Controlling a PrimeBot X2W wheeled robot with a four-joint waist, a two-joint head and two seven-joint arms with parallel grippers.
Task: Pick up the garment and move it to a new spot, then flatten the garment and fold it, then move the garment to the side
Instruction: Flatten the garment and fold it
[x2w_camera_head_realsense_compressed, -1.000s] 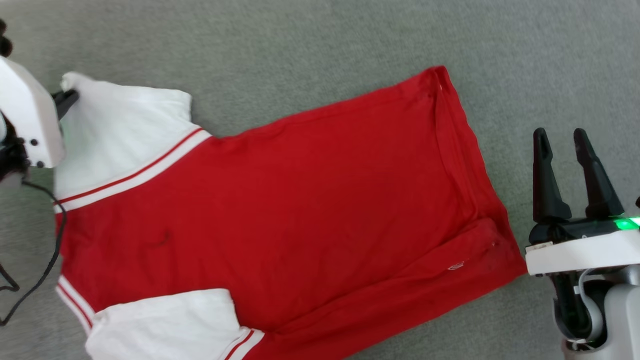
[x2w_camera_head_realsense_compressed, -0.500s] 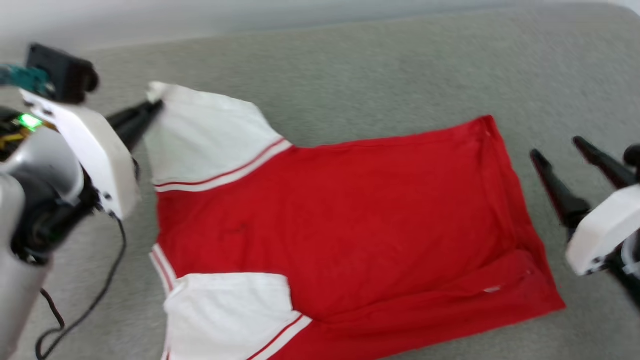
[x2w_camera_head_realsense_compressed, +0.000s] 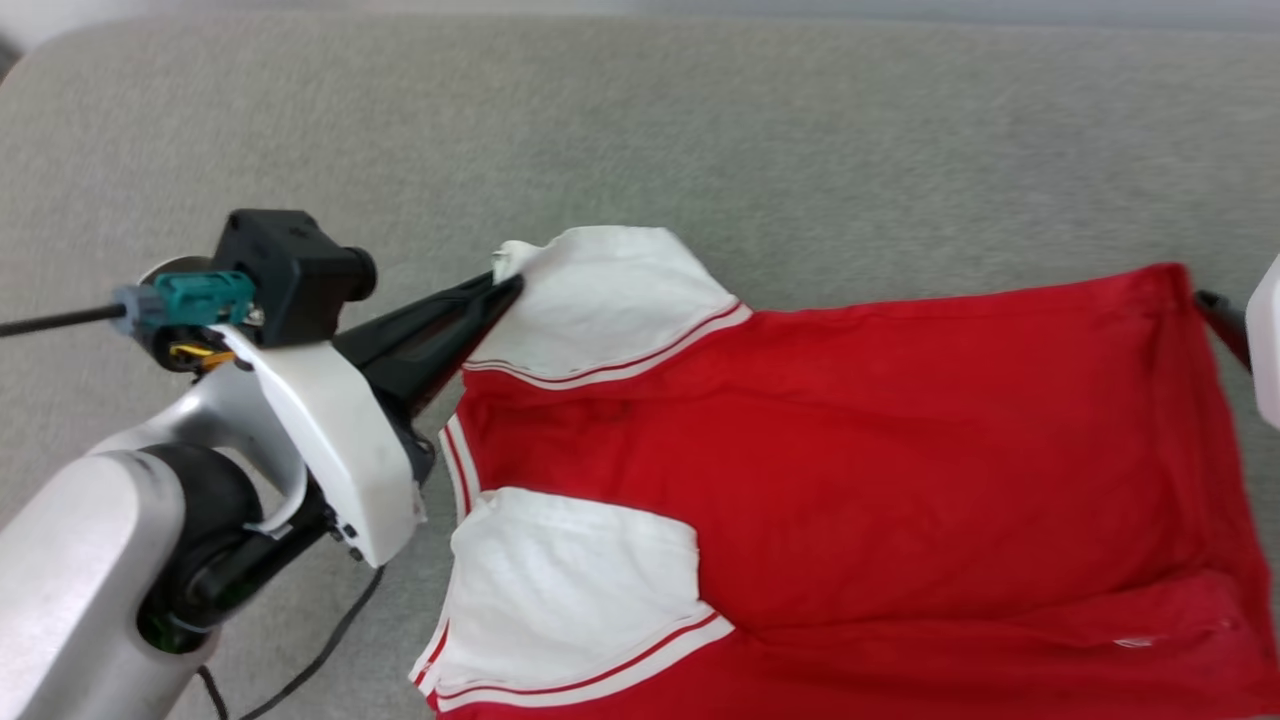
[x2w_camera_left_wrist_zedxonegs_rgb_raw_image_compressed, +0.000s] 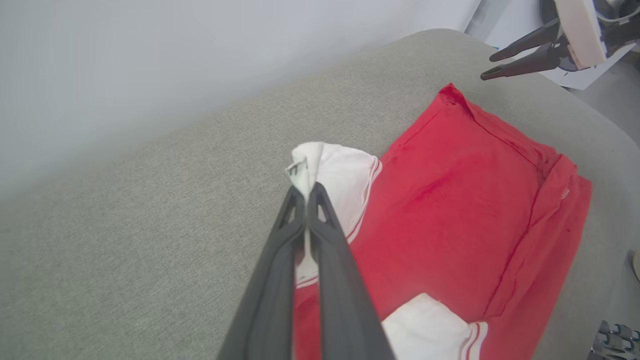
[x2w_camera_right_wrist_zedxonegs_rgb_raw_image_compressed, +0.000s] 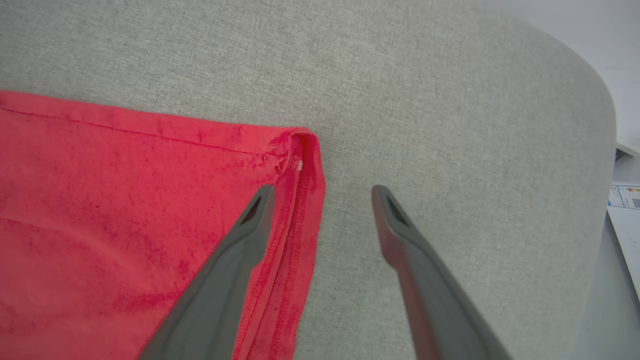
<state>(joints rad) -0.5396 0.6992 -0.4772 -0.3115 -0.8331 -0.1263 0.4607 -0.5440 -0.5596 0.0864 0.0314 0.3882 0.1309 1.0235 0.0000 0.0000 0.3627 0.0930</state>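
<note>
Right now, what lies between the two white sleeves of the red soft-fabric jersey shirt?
Head view: the red shirt body and its striped neck trim, between far sleeve and near sleeve.

Far side: you have bare grey surface (x2w_camera_head_realsense_compressed: 700, 120) along the whole far edge of the garment (x2w_camera_head_realsense_compressed: 900, 430), open up to the pale wall (x2w_camera_left_wrist_zedxonegs_rgb_raw_image_compressed: 150, 60).

Left approach: obstructed. The left gripper (x2w_camera_head_realsense_compressed: 508, 287), clamped on the far white sleeve (x2w_camera_head_realsense_compressed: 610, 295), and its arm (x2w_camera_head_realsense_compressed: 330, 430) lie across the near-left corner, with a black cable (x2w_camera_head_realsense_compressed: 345, 619) trailing on the surface below it.

Right approach: the right gripper (x2w_camera_right_wrist_zedxonegs_rgb_raw_image_compressed: 322, 192) hangs with jaws spread at the garment's far hem corner, one finger over red cloth, the other over bare surface. Beyond that corner you have free surface out to its rounded edge, with a printed sheet (x2w_camera_right_wrist_zedxonegs_rgb_raw_image_compressed: 625, 200) past it.
</note>
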